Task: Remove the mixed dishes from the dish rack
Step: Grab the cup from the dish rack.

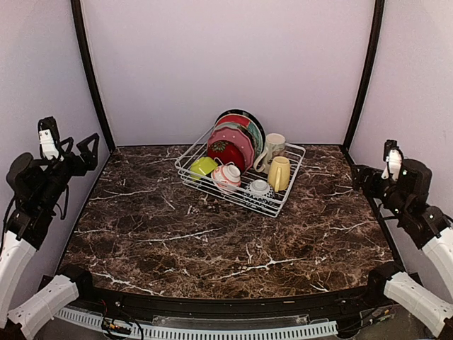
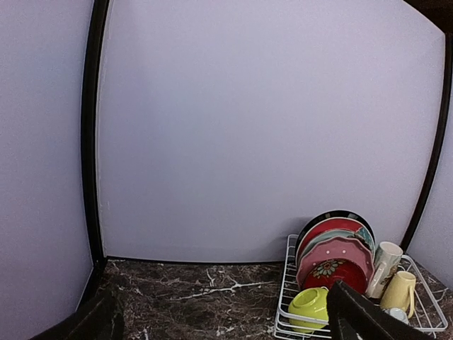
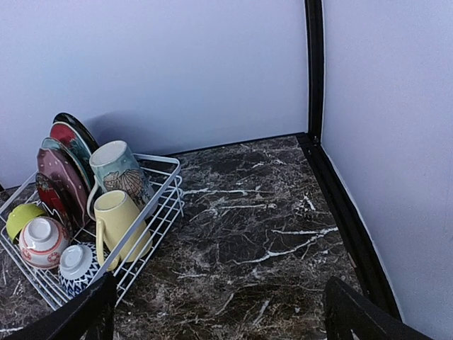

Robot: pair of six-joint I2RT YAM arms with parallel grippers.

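Note:
The white wire dish rack (image 1: 286,203) stands at the back middle of the table. It holds a yellow mug (image 1: 279,173), a beige mug (image 1: 273,146), a lime bowl (image 1: 202,167), a red-and-white bowl (image 1: 226,177) and upright plates: red (image 1: 236,120), pink (image 1: 233,137), pale-green (image 1: 255,134). The left gripper (image 1: 69,145) is open and empty, raised at the far left. The right gripper (image 1: 364,177) is open and empty at the far right. The rack also shows in the left wrist view (image 2: 284,297) and the right wrist view (image 3: 164,205).
A small blue-and-white bowl (image 1: 260,188) sits at the rack's front. A red floral dish (image 1: 224,151) leans before the pink plate. Dark marble tabletop (image 1: 212,248) stretches in front of the rack. Pale walls with black posts (image 1: 92,78) enclose three sides.

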